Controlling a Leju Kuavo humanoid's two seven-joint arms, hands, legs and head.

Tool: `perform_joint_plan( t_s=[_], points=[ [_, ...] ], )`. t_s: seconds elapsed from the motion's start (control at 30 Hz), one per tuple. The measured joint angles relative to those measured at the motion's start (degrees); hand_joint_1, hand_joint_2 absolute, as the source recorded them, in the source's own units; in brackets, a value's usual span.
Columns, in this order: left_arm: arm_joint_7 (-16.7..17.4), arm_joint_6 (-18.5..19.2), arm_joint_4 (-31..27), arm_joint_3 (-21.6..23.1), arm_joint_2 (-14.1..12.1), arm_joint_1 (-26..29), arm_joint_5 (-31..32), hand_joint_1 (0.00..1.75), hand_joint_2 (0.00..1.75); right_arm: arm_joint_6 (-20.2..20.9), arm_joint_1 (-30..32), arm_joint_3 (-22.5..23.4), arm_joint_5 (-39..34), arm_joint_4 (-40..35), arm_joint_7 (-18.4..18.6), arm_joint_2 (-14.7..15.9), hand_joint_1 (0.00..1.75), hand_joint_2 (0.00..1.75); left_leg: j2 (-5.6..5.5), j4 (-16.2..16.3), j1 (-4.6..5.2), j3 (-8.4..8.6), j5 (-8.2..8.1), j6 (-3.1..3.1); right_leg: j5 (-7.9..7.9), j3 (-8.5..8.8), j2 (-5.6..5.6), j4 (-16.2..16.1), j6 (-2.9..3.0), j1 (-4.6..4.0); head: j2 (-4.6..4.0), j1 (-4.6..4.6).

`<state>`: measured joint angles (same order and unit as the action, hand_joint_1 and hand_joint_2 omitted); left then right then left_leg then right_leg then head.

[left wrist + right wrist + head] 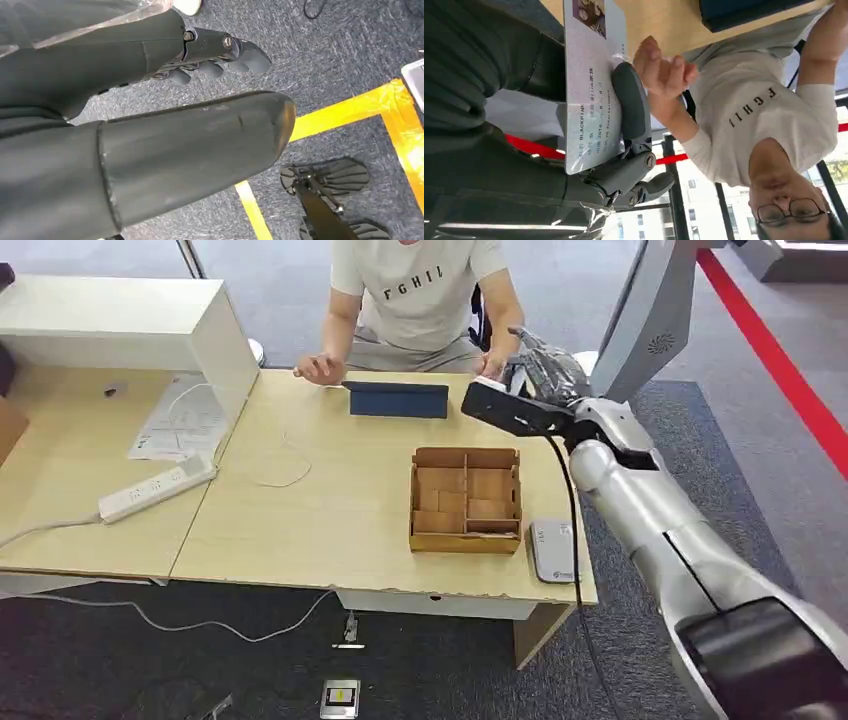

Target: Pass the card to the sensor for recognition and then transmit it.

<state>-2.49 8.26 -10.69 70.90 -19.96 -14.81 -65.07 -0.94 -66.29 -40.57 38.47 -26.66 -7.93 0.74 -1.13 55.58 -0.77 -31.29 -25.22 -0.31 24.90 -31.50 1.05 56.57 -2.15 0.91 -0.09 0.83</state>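
A white printed card with a small photo at one end lies between the thumb and fingers of my right hand, which grips it. In the head view my right hand, wrapped in clear film, is raised over the table's far right edge, in front of a seated person. The person's open hand is right beside the card and just short of touching it. A white card reader lies flat at the table's near right corner. My left hand hangs over the carpet and holds nothing.
A wooden compartment box stands mid-table, between the reader and a dark blue stand at the far edge. The person's other hand rests left of that stand. A power strip, papers and a white shelf occupy the left desk.
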Motion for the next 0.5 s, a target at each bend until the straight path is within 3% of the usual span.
perform_joint_plan(
  t_s=[0.2,0.5],
  points=[
    [0.5,0.0,0.0,0.7,0.2,-0.6,0.8,0.0,0.0,1.7,-2.1,-0.9,1.3,2.7,2.8,-0.5,1.75,1.75,0.0,0.0,0.0,0.01,0.0,0.0,0.0,0.0,0.0,0.0,0.0,0.0,0.0,0.02],
    [0.1,0.8,0.0,1.1,0.6,-1.2,1.0,0.0,0.0,2.2,-3.4,-1.8,2.2,5.0,3.4,-0.3,1.75,1.75,0.01,0.0,0.0,0.02,0.0,0.0,-0.01,-0.02,0.01,0.0,0.01,-0.01,0.0,0.0]
  ],
)
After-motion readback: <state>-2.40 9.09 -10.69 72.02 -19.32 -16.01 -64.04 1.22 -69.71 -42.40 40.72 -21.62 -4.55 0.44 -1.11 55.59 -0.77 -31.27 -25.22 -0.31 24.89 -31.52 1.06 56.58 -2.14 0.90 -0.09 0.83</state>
